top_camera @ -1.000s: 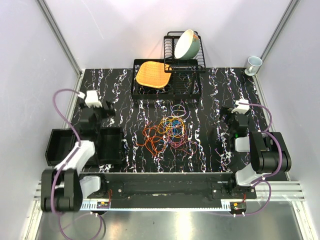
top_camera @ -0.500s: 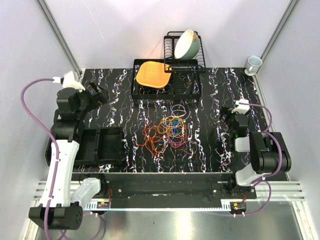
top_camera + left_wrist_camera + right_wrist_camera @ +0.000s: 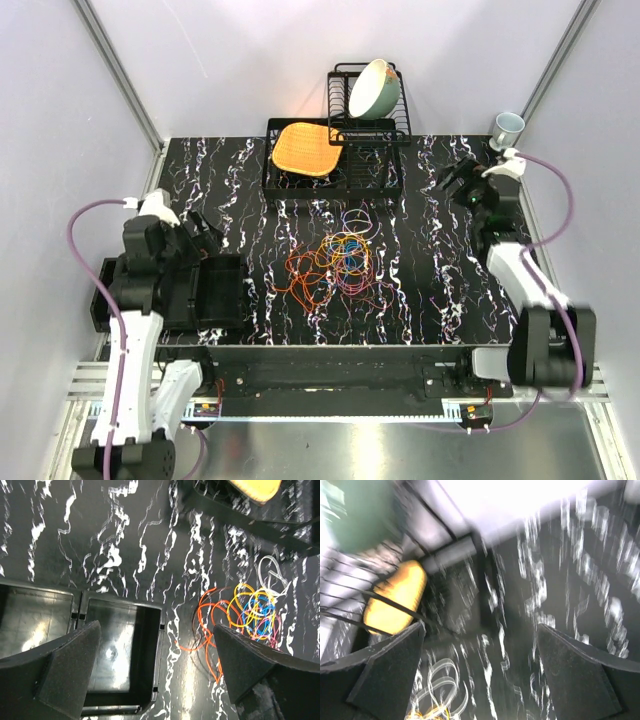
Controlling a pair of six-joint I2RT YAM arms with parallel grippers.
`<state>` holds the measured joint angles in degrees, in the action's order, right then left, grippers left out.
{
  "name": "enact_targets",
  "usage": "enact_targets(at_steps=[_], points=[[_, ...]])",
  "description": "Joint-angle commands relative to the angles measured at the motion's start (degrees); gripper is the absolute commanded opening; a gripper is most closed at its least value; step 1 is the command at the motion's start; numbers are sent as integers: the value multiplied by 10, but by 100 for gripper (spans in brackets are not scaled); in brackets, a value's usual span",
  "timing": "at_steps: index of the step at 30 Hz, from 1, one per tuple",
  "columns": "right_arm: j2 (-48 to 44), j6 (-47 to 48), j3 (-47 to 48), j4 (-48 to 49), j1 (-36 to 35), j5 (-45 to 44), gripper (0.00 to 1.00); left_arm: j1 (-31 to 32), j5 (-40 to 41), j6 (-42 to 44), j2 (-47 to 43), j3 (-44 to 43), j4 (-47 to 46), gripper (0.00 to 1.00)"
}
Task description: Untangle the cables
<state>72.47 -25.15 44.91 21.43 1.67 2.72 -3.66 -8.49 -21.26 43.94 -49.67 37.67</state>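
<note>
Though right wrist blurs, overhead shows cables (image 3: pixel 338 262) — untouched.

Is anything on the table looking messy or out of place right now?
Only the thin orange, yellow, blue and purple cables: they lie knotted in a loose heap in the middle of the black marbled table. Nothing else stands out.

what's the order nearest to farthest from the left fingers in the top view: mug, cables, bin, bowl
From the left fingers:
1. bin, right beside them, on the left side.
2. cables, in the centre.
3. bowl, at the back, past the middle.
4. mug, in the back right corner.
</note>
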Motion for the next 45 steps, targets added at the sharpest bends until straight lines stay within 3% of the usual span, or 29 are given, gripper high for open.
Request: enact_targets(at_steps=[1,3,5,8,10,15,20,24,35,45], points=[[76,-75,5,-97,8,49,100,-1,8,-4,-47,42,-72,99],[48,-80,-23,-61,8,30,100,-3,35,-85,-51,57,-57,99],[43,-139,-40,-57,10,6,100,-3,-2,-73,-40,59,-58,99],[58,-132,-15,-73,10,64,100,0,-62,-49,-1,33,-46,99],[59,-125,-10,-78,10,72,100,27,-49,-51,23,24,-44,99],[74,-117,1,-90,10,84,99,227,102,-83,81,-13,-35,95],[82,-113,5,-97,10,87,100,334,165,-105,211,-70,-45,81],[87,-112,2,-90,10,94,100,418,188,-104,305,-142,-55,75],[117,-112,3,-82,10,101,100,511,145,-77,475,-220,-95,71],[138,-117,13,-79,10,114,100,526,135,-81,548,-245,-102,61]])
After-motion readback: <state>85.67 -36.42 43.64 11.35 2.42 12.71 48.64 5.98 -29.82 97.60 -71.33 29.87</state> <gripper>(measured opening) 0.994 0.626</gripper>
